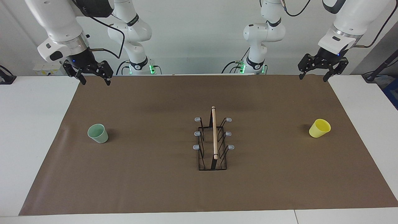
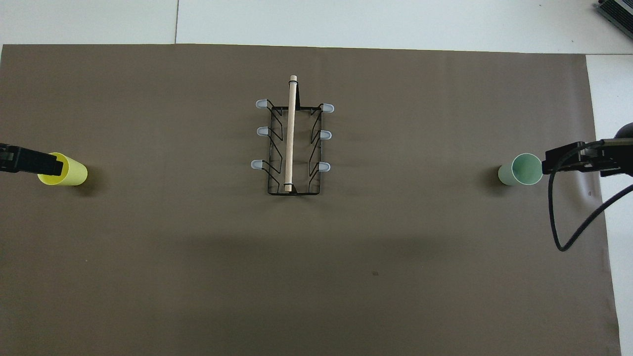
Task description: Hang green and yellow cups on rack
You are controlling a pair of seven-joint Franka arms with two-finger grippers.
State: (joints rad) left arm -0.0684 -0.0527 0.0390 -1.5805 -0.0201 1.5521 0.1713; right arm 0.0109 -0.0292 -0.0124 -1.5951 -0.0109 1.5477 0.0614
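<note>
The pale green cup [image 1: 98, 133] stands upright on the brown mat toward the right arm's end, and also shows in the overhead view [image 2: 519, 169]. The yellow cup [image 1: 319, 128] stands toward the left arm's end [image 2: 67, 170]. The black wire rack [image 1: 214, 133] with a wooden rod and grey-tipped prongs stands at the mat's middle [image 2: 291, 133], all prongs bare. My right gripper [image 1: 95, 82] is open and empty, raised over the mat's right end. My left gripper [image 1: 312, 77] is open and empty, raised over the mat's left end. Both are well apart from the cups.
The brown mat [image 1: 155, 186] covers most of the white table [image 1: 31, 124]. A black cable [image 2: 568, 222] loops from the right arm over the mat's edge beside the green cup. A dark object [image 1: 6, 77] sits at the table's corner.
</note>
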